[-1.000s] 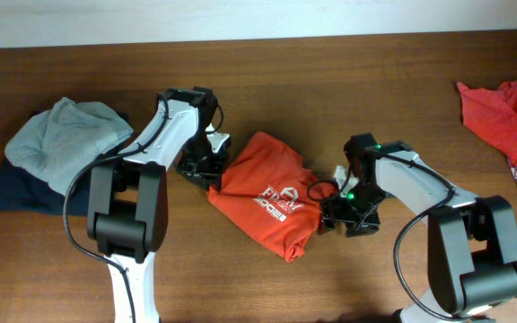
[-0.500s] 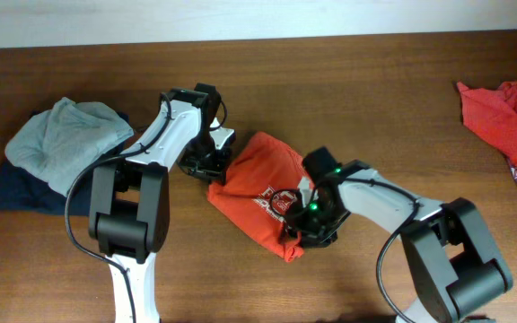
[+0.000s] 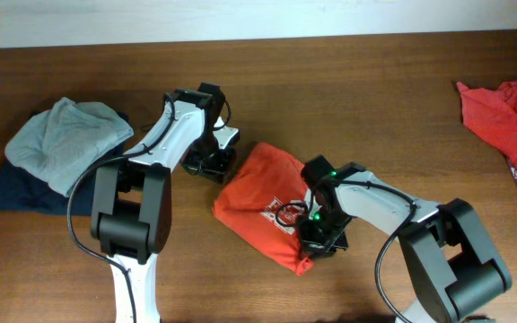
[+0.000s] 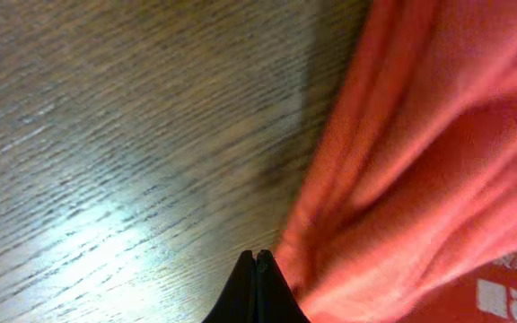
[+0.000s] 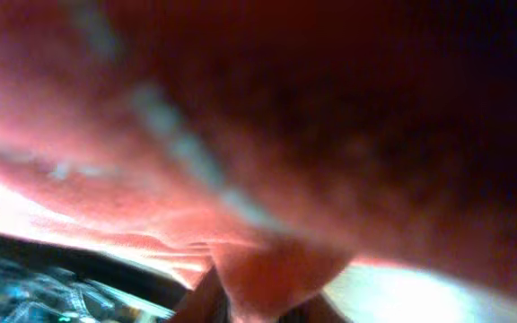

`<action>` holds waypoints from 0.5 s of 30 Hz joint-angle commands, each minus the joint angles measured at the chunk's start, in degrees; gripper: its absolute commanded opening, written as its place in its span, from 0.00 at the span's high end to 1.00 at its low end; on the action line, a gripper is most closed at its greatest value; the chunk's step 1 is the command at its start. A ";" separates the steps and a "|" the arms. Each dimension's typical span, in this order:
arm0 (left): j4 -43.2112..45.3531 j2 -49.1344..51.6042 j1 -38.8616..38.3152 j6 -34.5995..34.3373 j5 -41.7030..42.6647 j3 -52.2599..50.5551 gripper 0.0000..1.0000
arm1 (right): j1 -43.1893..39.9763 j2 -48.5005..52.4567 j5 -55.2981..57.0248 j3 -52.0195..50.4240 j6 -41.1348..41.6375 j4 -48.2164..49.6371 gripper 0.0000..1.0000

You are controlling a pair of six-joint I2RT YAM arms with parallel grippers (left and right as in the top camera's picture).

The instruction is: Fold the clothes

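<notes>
An orange-red T-shirt (image 3: 267, 197) with white print lies bunched and partly folded in the middle of the table. My left gripper (image 3: 214, 163) rests at its upper-left edge. In the left wrist view this gripper (image 4: 257, 260) is shut with nothing between the fingertips, and the shirt's folds (image 4: 420, 152) lie just to its right. My right gripper (image 3: 318, 237) sits on the shirt's lower-right part. The right wrist view is filled with red cloth (image 5: 240, 117), and a fold of it is pinched in that gripper (image 5: 272, 292). Another red shirt (image 3: 508, 121) lies spread at the table's right edge.
A grey garment (image 3: 65, 139) lies on top of a navy one (image 3: 12, 193) at the left of the wooden table (image 3: 375, 99). Both arms reach in from the near edge.
My right gripper moved left onto the shirt and closed on a fold. The shirt shifted slightly down and right. My left gripper shut at the shirt's upper-left edge.
</notes>
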 commanded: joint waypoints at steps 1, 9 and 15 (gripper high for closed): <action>0.42 -0.79 0.00 0.52 0.61 -0.59 0.99 | 0.11 -0.02 9.81 -0.02 -1.05 -2.45 0.70; 7.10 -0.79 -0.02 10.49 20.55 -0.48 0.75 | -1.70 -1.66 17.44 2.73 -12.09 -0.70 0.63; 10.14 -0.66 -1.51 10.86 21.20 -0.68 0.53 | -7.32 -2.84 15.50 8.63 -16.31 -4.98 0.39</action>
